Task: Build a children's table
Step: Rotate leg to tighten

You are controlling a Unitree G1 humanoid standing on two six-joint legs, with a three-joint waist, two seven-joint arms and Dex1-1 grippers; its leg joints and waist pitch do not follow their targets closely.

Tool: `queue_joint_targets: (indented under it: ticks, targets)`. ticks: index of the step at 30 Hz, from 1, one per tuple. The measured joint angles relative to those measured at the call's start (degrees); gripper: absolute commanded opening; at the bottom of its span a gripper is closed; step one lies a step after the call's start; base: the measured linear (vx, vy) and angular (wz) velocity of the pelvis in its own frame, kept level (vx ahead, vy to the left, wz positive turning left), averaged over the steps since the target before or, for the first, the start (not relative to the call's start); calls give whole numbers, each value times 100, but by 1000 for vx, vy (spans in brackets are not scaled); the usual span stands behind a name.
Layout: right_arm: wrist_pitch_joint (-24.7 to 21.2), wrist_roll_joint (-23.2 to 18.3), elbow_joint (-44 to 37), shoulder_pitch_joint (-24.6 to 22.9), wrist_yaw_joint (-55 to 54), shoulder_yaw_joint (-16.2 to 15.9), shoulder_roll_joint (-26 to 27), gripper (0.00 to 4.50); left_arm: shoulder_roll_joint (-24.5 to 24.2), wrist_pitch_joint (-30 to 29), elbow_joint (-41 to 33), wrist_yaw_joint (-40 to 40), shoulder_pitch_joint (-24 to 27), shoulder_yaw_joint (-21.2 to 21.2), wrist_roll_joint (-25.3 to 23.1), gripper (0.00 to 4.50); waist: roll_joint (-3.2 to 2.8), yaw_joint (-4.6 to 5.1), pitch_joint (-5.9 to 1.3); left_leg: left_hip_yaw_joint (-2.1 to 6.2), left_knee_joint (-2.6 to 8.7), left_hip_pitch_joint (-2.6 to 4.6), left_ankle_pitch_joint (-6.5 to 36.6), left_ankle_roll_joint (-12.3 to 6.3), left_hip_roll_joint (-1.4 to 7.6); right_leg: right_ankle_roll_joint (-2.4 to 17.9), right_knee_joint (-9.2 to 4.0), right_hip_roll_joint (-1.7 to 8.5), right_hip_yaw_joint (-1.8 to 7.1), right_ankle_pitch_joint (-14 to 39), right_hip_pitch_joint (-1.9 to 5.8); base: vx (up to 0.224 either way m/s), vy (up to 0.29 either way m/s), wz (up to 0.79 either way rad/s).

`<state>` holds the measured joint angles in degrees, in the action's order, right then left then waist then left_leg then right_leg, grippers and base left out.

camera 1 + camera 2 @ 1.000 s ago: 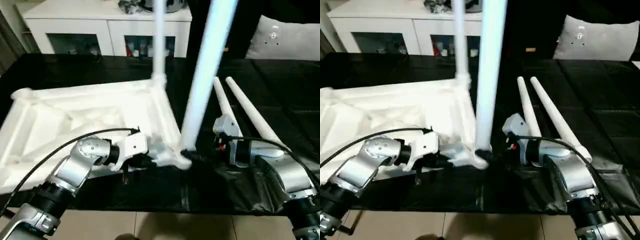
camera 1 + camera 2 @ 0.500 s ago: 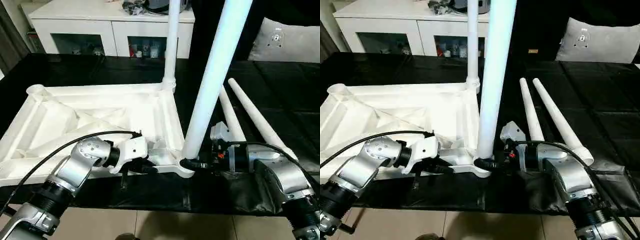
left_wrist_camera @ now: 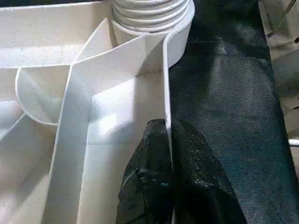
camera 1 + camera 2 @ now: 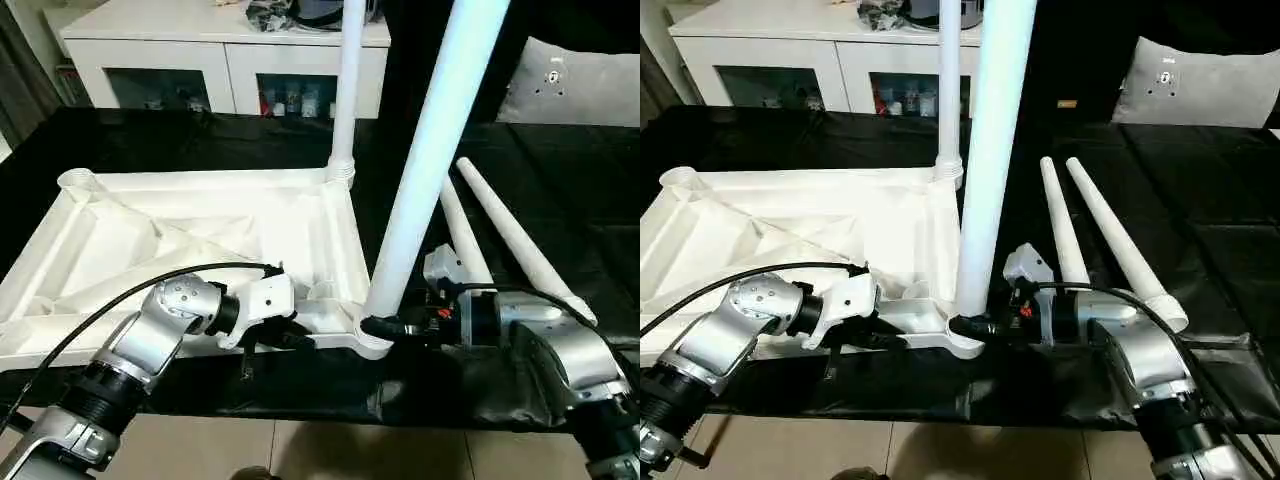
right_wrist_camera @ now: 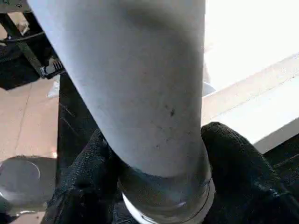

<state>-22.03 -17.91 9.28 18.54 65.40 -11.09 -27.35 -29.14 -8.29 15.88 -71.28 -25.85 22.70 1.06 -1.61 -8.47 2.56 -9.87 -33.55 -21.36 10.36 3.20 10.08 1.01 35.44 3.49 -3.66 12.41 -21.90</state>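
Your left claw (image 3: pixel 164 140) pinches the rim of the tabletop (image 4: pixel 200 230) at centre-left; your right claw (image 5: pixel 159 186) clasps the upright leg (image 4: pixel 425 150) at its corner socket. No writing is readable.

Head views: even indoor light, sharp, no motion blur. White tabletop (image 4: pixel 180 230) is bright but keeps rib detail, with soft shadows in the pockets beside its ribs. The leg (image 4: pixel 425 160) upright at its near corner reads slightly blue and near blown out higher up. Black cloth (image 4: pixel 1200 210) beside the top is dark, faint sheen on its creases. Left wrist view: the top's rim is well exposed. Right wrist view: that leg is soft, out of focus, background overexposed.
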Motion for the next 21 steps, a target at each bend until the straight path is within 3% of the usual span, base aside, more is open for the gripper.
queue_joint_targets:
  ticks: [6, 9, 12, 14, 19, 21]
  targets:
    - [5, 77, 130, -24, -578, 116, 374, 241, 118, -373, 13, 248, 3, -85, -10, 0, -11, 45, -9, 0, -2, 41, -1, 2, 1, 6, 16, 0, 2, -4, 29, 0, 0, 0]
    - [122, 212, 362, -37, -1572, 398, 891, 241, 418, -986, -43, 872, 9, -254, -98, 0, -16, 152, -12, 0, -3, 63, -2, 4, 0, 31, 19, -1, 6, -19, 40, 0, 0, 0]
    - [140, 297, 582, 67, -2455, 644, 1262, 240, 893, -1598, -123, 1532, 26, -390, -120, 0, -18, 237, -11, 0, -7, 79, -4, 6, -2, 17, 15, 0, 8, -12, 52, 0, 0, 0]
    - [138, 403, 896, 300, -3311, 886, 1673, 240, 1494, -2269, -175, 2292, 8, -603, -160, 0, -17, 275, -11, 0, -8, 83, -4, 6, -1, 22, 5, 1, 5, -22, 58, 0, 0, 0]
    - [203, 530, 1392, 709, -4357, 1126, 2083, 240, 2093, -2794, -184, 3193, -146, -656, -305, 0, -17, 316, -11, 2, 5, 65, -4, 5, 1, 18, -14, -2, 0, -27, 47, 0, 0, 0]
    - [335, 533, 1473, 754, -4428, 1140, 2138, 296, 2111, -2785, -183, 3284, -179, -650, -315, 0, -17, 312, -12, 4, 5, 34, -5, 4, 3, 27, -14, -3, -4, -38, 23, 0, 0, 0]
